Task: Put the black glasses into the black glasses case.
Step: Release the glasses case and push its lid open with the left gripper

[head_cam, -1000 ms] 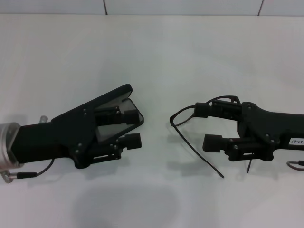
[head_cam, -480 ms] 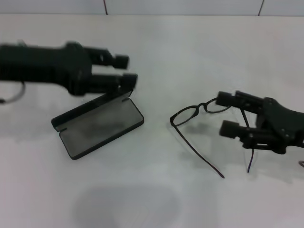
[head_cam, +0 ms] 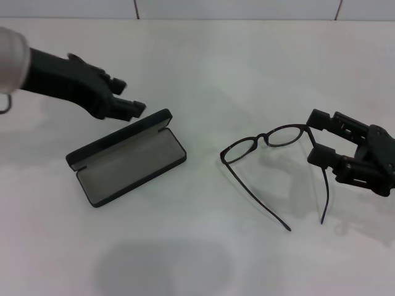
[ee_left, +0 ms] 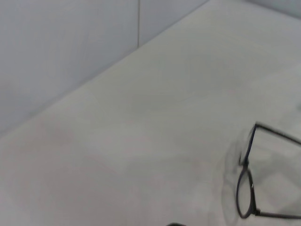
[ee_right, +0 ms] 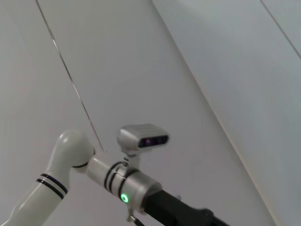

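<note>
The black glasses (head_cam: 271, 139) lie unfolded on the white table (head_cam: 203, 68), right of centre, lenses toward the back and temple arms pointing at me. They also show in the left wrist view (ee_left: 247, 188). The black glasses case (head_cam: 126, 159) lies open left of centre, grey lining up. My left gripper (head_cam: 133, 94) is open and empty, raised just behind the case's lid. My right gripper (head_cam: 316, 135) is open and empty, just right of the glasses' right lens, apart from the frame.
A tiled wall (head_cam: 234, 8) runs along the table's far edge. The right wrist view shows my left arm (ee_right: 117, 181) with its wrist camera against the wall.
My left gripper has drawn back to the left; the case now lies open. My right gripper has pulled back to the right.
</note>
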Controlling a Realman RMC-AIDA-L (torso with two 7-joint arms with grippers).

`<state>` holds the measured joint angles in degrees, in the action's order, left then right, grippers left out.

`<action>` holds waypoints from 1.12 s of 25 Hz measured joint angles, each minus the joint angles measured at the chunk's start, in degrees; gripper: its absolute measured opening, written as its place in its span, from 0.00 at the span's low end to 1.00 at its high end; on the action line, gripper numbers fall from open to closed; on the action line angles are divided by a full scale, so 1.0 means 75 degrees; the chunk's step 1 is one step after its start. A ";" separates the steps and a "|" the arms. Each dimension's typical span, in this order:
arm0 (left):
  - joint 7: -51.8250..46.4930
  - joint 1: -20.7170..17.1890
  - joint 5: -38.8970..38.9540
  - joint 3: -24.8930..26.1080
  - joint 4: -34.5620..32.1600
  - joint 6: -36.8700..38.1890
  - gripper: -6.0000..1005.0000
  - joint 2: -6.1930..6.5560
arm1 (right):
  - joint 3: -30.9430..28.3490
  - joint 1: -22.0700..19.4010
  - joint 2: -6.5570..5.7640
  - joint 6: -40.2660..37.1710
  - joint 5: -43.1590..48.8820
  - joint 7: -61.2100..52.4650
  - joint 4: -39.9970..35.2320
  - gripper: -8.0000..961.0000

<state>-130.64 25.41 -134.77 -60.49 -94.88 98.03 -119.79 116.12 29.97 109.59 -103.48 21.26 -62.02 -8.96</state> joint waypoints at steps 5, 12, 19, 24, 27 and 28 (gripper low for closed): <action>-0.0085 0.0196 -0.0689 -0.0762 0.0873 -0.0602 0.57 0.0004 | -0.0003 0.0006 0.0011 0.0021 0.0005 0.0006 -0.0001 0.91; -0.0309 0.0384 -0.1695 -0.1452 0.1621 -0.1115 0.55 -0.0004 | -0.0003 -0.0003 0.0016 0.0067 -0.0035 0.0020 0.0019 0.91; -0.0368 0.0420 -0.2161 -0.1570 0.1870 -0.1248 0.50 -0.0003 | -0.0031 0.0015 0.0028 0.0167 -0.0035 0.0088 0.0023 0.91; -0.0634 0.0422 -0.2504 -0.2029 0.1850 -0.1333 0.46 0.0002 | -0.0235 -0.0013 0.0047 0.0210 -0.0007 0.0149 0.0023 0.91; -0.0661 0.0423 -0.2615 -0.2326 0.1836 -0.1436 0.44 0.0000 | -0.0240 -0.0023 0.0048 0.0219 -0.0025 0.0203 0.0023 0.91; -0.0674 0.0420 -0.2610 -0.2417 0.1816 -0.1459 0.43 -0.0003 | -0.0239 -0.0026 0.0048 0.0222 -0.0029 0.0210 0.0026 0.91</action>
<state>-135.70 28.56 -154.34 -78.62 -81.26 87.08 -119.81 114.32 29.78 109.95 -101.82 21.04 -60.45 -8.76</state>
